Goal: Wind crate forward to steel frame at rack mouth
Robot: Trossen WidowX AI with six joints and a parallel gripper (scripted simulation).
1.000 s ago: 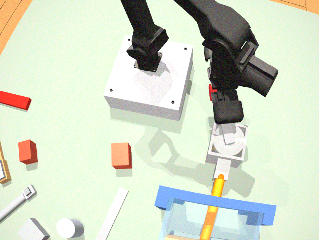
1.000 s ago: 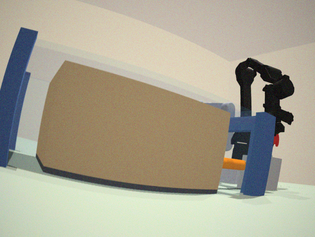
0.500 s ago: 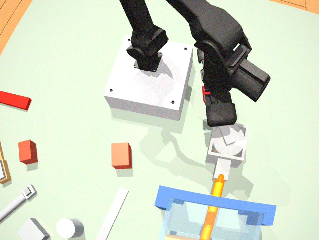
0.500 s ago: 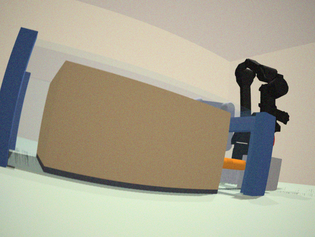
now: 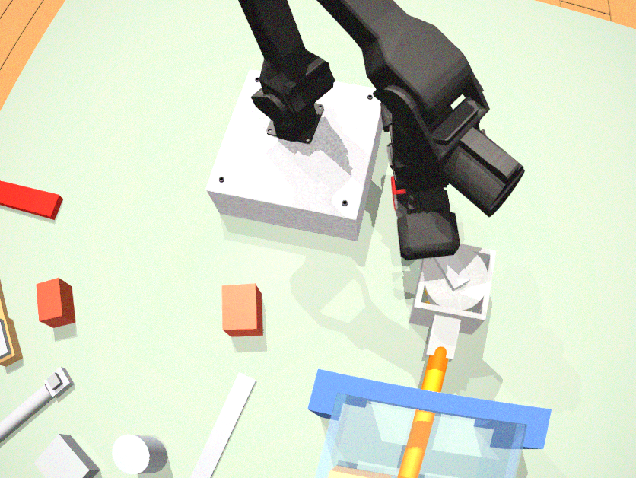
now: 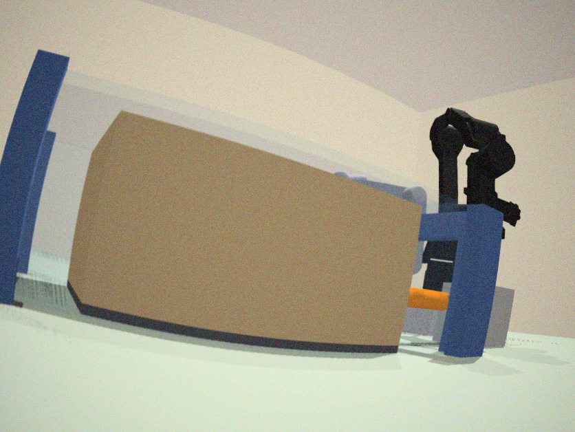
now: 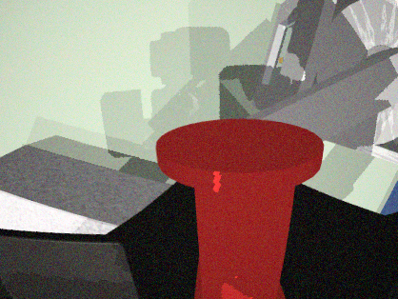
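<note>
My gripper (image 5: 408,199) (image 7: 243,229) is shut on the red grip of the winch handle (image 5: 394,193) (image 7: 240,145). The handle's flat grey arm reaches over the white drum (image 5: 478,294) (image 7: 376,24) of the winch (image 5: 470,324); its key is hidden. An orange and yellow strap (image 5: 417,437) (image 6: 428,298) runs from the winch to the crate. The tan crate (image 6: 241,232) (image 5: 360,473) sits flat on its dark base inside the clear-panelled cubby. A gap shows between its front and the blue steel frame (image 5: 370,387) (image 6: 474,288) at the mouth.
The white robot base block (image 5: 287,205) stands left of the winch. An orange block (image 5: 240,308), a red block (image 5: 49,303), a red bar (image 5: 28,199), a white strip (image 5: 223,427), a grey socket tool (image 5: 28,410), a white cylinder (image 5: 131,454) and a grey block (image 5: 64,459) lie farther left.
</note>
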